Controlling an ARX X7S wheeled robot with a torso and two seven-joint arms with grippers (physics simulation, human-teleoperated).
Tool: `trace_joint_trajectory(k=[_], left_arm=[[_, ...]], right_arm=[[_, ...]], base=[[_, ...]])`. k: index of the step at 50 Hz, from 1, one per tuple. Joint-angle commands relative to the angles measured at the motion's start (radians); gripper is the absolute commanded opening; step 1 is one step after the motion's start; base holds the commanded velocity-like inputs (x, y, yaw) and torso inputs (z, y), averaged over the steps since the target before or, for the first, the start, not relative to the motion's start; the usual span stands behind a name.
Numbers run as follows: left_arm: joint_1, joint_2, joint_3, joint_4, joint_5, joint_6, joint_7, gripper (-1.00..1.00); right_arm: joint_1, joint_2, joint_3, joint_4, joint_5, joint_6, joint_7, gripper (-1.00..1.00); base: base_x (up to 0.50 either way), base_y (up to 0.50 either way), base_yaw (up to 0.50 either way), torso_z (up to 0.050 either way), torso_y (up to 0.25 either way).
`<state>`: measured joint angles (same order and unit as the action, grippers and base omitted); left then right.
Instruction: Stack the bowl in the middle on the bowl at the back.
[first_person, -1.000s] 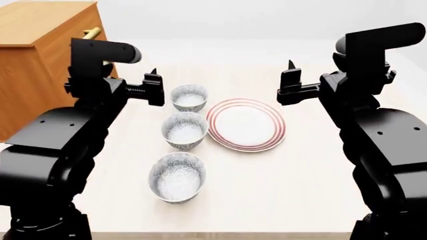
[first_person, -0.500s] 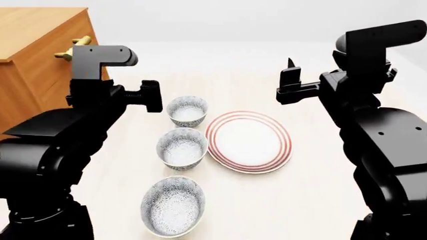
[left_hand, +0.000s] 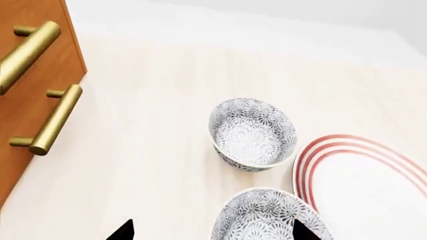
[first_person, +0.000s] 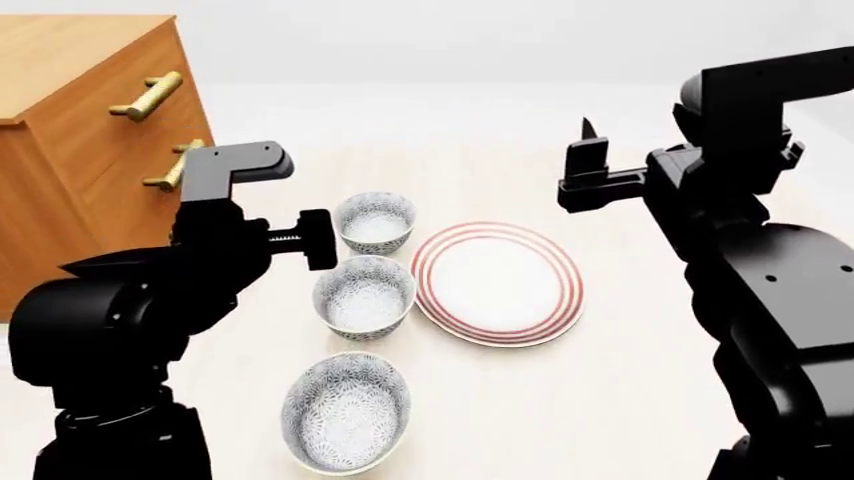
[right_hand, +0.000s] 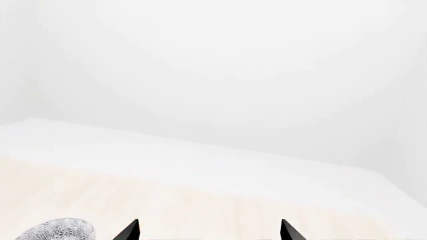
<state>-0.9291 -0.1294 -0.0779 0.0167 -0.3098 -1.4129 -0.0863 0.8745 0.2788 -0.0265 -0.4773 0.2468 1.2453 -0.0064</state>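
mid bowl (first_person: 363, 297): on the tabletop (first_person: 601, 400), 2nd in a row of 3, just beside the red-ringed plate (first_person: 498, 283), nothing holding it
back bowl (first_person: 375, 220): upright, empty, near the wooden drawer unit (first_person: 74, 130)
front bowl (first_person: 346, 412): closest to the robot, not part of this
left gripper (left_hand: 210, 231): tips spread wide, hovering over mid bowl's rim, w/ nothing in it
right gripper (right_hand: 209, 229): tips apart too, up in the air, well away from the bowls
risk: imo bowls sit tight together, so a sloppy descent could clip the back bowl or plate & shove them; a shallow rim pinch could let the bowl tip out mid-lift

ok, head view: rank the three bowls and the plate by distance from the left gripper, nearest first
1. Bowl at the back, just beside the left gripper.
2. Bowl in the middle, just below it; close call with 1.
3. Plate, to the right.
4. Front bowl, nearest the robot.
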Motion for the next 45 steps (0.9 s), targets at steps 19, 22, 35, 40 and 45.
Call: trace_joint_trajectory(k=[19, 22, 35, 40, 45], left_arm=[[0.029, 0.027, -0.002, -0.115, -0.008, 0.051, -0.028, 1.00], [0.033, 0.030, -0.003, -0.122, -0.010, 0.057, -0.030, 1.00], [0.040, 0.046, -0.003, -0.178, -0.014, 0.090, -0.046, 1.00], [0.043, 0.051, 0.001, -0.204, -0.013, 0.107, -0.052, 1.00], [0.044, 0.058, -0.009, -0.226, -0.015, 0.124, -0.064, 1.00]], right_arm=[[-0.032, 0.010, 0.019, -0.030, 0.010, 0.008, 0.017, 1.00], [-0.035, 0.012, 0.022, -0.034, 0.011, 0.011, 0.018, 1.00], [-0.053, 0.014, 0.036, -0.043, 0.016, 0.011, 0.024, 1.00], [-0.058, 0.015, 0.040, -0.044, 0.018, 0.008, 0.026, 1.00], [-0.058, 0.016, 0.043, -0.043, 0.021, 0.008, 0.026, 1.00]], base=[[0.00, 0.00, 0.00, 0.000, 0.000], [0.00, 0.00, 0.00, 0.000, 0.000], [0.00, 0.00, 0.00, 0.000, 0.000], [0.00, 0.00, 0.00, 0.000, 0.000], [0.00, 0.00, 0.00, 0.000, 0.000]])
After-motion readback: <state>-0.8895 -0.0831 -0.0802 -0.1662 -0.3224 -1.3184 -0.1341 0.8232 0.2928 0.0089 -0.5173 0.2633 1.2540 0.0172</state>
